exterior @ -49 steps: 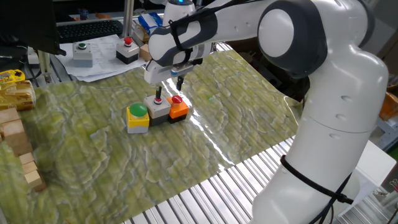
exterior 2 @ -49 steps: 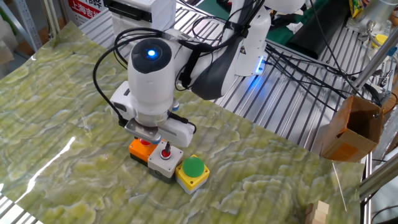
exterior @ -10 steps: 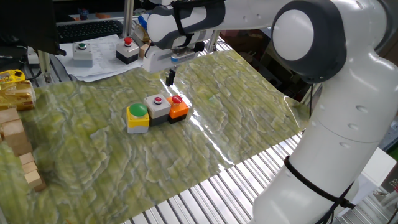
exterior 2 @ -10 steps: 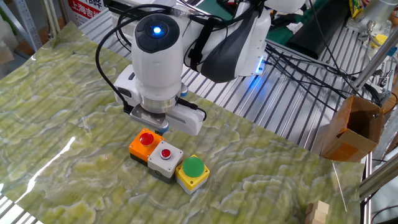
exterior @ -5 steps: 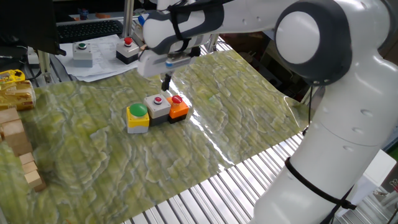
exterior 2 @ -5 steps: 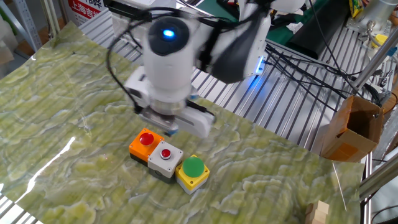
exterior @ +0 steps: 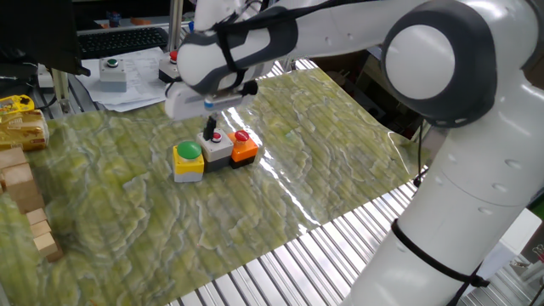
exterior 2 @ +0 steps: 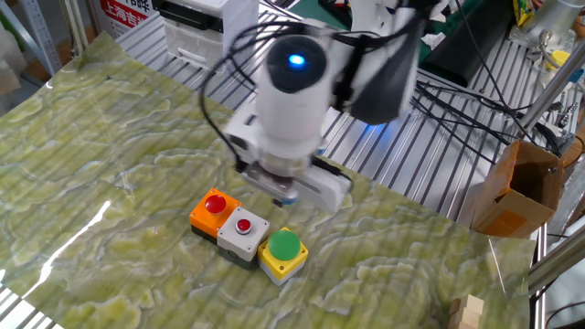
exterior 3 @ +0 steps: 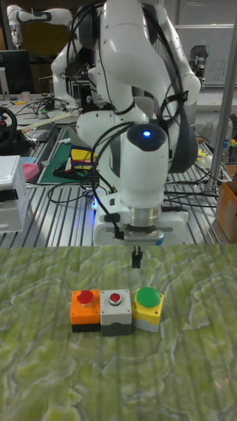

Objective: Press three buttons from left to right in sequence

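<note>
The three buttons sit in a touching row on the green mat. They are a yellow box with a green cap (exterior: 188, 157) (exterior 2: 282, 249) (exterior 3: 149, 306), a grey box with a small red cap (exterior: 216, 144) (exterior 2: 242, 227) (exterior 3: 116, 309), and an orange box with a red cap (exterior: 244, 146) (exterior 2: 212, 208) (exterior 3: 85, 308). My gripper (exterior: 209, 129) (exterior 3: 136, 258) hangs point-down above and just behind the seam between the grey and yellow boxes, touching neither. Its fingers are shut on nothing. In the other fixed view the fingertips just show below the blurred hand.
A separate grey box with a green button (exterior: 112, 72) and a black box with a red button (exterior: 174, 70) stand on papers at the back. Wooden blocks (exterior: 25, 204) are stacked at the mat's left edge. A cardboard box (exterior 2: 516, 187) stands on the slatted table top.
The gripper has swung sideways along the row, from behind the orange box to behind the grey and yellow boxes, and risen a little higher. The boxes have not moved.
</note>
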`<state>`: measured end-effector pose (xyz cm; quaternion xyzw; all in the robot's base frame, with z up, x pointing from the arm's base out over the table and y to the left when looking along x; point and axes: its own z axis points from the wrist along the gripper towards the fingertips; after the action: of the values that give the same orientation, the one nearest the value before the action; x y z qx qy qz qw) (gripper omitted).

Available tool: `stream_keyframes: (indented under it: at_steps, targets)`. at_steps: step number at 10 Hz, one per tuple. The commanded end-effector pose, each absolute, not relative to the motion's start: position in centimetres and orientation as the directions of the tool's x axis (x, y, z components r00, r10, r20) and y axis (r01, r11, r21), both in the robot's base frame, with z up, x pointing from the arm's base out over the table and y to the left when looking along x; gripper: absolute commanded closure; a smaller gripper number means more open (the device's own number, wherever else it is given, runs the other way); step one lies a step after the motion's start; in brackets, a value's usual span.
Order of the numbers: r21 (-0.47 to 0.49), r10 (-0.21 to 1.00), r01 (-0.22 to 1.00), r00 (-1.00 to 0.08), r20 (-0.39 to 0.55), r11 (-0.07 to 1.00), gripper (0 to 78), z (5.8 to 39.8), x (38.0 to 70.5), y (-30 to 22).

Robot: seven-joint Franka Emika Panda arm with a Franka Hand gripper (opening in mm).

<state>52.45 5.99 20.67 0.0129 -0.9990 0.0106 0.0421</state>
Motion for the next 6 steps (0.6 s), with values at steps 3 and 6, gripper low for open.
stream_keyframes:
  at_steps: [3, 6]
  targets:
    - [0.04, 0.01, 0.01, -1.0, 0.009, 0.999, 76.1, 17.53, 53.38, 6.7]
    - [0.077, 0.022, 0.022, -1.0, 0.003, 0.997, 76.1, 17.49, 53.6, 6.66]
